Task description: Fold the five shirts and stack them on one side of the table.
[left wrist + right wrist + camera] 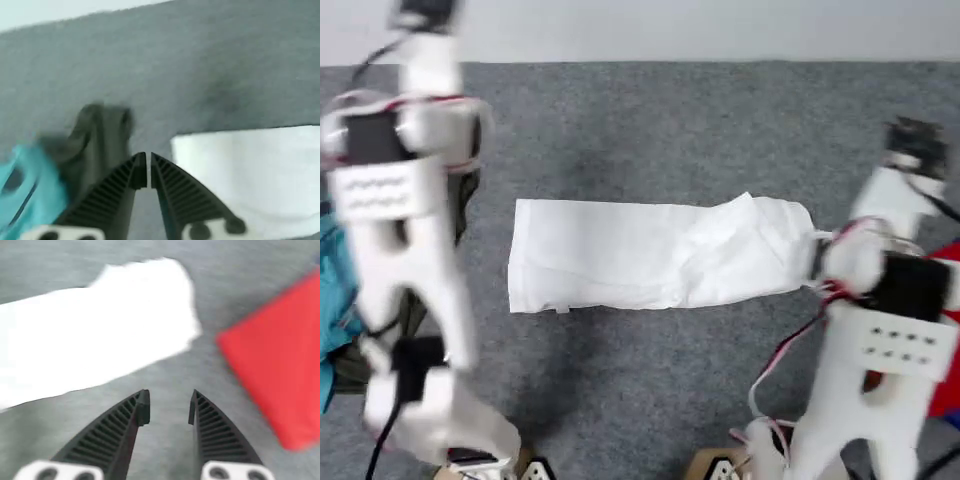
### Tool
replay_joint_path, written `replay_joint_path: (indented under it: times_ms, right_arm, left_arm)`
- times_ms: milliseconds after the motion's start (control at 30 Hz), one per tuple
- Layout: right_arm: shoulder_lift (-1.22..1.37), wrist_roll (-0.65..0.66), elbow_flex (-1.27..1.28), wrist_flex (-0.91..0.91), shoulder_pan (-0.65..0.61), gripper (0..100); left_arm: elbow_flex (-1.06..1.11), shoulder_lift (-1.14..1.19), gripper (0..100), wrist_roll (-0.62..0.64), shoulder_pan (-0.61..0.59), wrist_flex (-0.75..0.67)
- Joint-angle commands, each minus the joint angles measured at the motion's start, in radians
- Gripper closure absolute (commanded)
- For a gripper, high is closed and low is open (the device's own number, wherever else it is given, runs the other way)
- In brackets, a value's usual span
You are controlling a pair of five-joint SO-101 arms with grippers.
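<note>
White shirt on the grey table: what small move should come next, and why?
Probably lower the right tool onto the near end of the long white cloth shirt: the tool hangs open and empty beside that end, and the shirt is a strip not yet folded across.

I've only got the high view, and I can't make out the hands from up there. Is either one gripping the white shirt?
Observer: Not the right one. The right hand is open and empty, over bare table just off the white shirt.
Operator: And the left?
Observer: The left hand is shut on nothing. Its tips sit over the table in the gap between a dark shirt and the white shirt's edge.
</note>
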Motion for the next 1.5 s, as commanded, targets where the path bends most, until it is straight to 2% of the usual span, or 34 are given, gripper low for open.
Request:
replay_joint_path:
  times_ms: [0,200,367,533,1033,1267,1467]
  right_arm:
    - [-0.012,-0.051,-0.04,-0.07,-0.211,85.2]
    - [0.071,-0.055,-0.014,-0.288,-0.331,85.3]
    - [0.193,-0.21,-0.052,-0.294,-0.463,85.2]
    - [0.344,-0.218,-0.189,-0.291,-0.581,85.3]
    - [0.903,-0.215,-0.753,-0.17,-0.73,84.4]
    - [1.155,-0.218,-0.945,-0.134,-0.802,67.1]
    - [1.359,-0.218,-1.138,-0.145,-0.865,67.9]
  left_arm:
    - [0.26,-0.249,97,-0.035,-0.133,0.021]
    - [0.602,-0.496,97,-0.091,-0.321,0.018]
    - [0.769,-0.623,97,-0.152,-0.457,0.017]
    - [0.9,-0.704,97,-0.152,-0.548,0.017]
    - [1.115,-0.913,97,-0.152,-0.565,-0.003]
    - [1.216,-0.977,97,-0.152,-0.565,-0.038]
    - [1.225,-1.005,97,-0.15,-0.565,-0.038]
